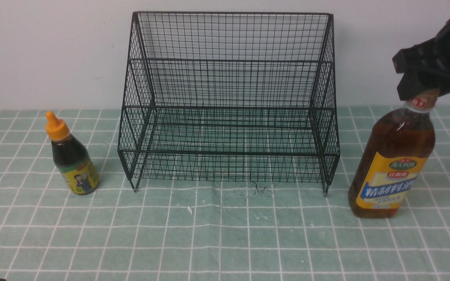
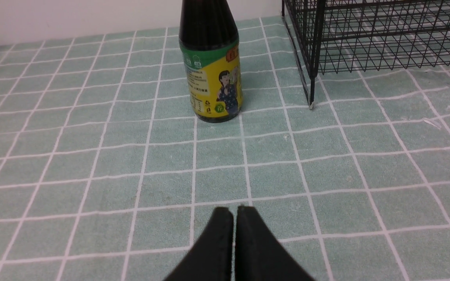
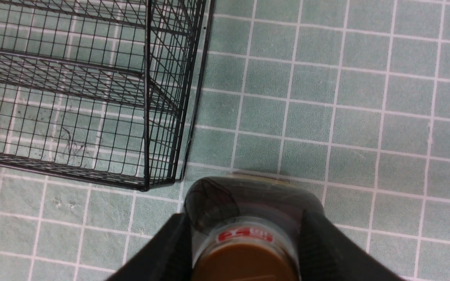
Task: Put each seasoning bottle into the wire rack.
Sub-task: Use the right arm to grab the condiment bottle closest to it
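The tall bottle (image 1: pixel 391 156) is nearly full of amber liquid, so I judge it heavy for its width, with a load that will slosh. Its clear wall looks smooth and slippery, and the glossy label gives little to bite on. The best hold is probably the narrow neck just under the tan cap (image 3: pixel 244 263), where the collar makes a ledge against slipping. Held that high, though, the long body would hang and swing.

The right tool (image 3: pixel 245 222) is at the cap now. In the right wrist view its two fingers flank the cap directly below the tool with no gap showing, so it reads as clamped on the bottle. In the front view the base seems to rest on the tabletop (image 1: pixel 225 234). The wire rack (image 1: pixel 229 153) stands close on this tool's left, both tiers empty, its front corner foot near the bottle's base.

The small bottle (image 2: pixel 214 78) of dark sauce should be light and a little squeezable. The best hold is around its labelled body, not the tapering orange nozzle. It stands upright straight ahead of the left tool (image 2: pixel 233 214), apart from it. That tool's fingers are pressed together and hold nothing.
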Available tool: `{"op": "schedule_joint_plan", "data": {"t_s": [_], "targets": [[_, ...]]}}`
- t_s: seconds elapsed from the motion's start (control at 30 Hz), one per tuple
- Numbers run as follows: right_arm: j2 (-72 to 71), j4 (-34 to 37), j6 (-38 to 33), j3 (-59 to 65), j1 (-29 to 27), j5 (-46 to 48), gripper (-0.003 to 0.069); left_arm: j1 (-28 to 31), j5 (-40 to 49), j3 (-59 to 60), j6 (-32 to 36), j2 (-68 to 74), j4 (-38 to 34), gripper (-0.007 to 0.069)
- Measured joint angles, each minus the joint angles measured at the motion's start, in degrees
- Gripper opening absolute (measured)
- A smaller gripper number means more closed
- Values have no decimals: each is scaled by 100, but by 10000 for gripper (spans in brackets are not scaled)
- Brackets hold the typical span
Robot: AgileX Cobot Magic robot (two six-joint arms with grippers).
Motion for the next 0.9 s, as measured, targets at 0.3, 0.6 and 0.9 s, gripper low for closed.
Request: {"op": "schedule_joint_plan", "data": {"t_s": [0.3,0.6,0.9], "targets": [[0,22,11,0,0,0,356,0,0,0,0,0,0,-6],[0,155,80,0,0,0,472,0,0,0,0,0,0,-6],[-115,182,249,171,0,-60,486,0,0,0,0,0,0,-6]]}}
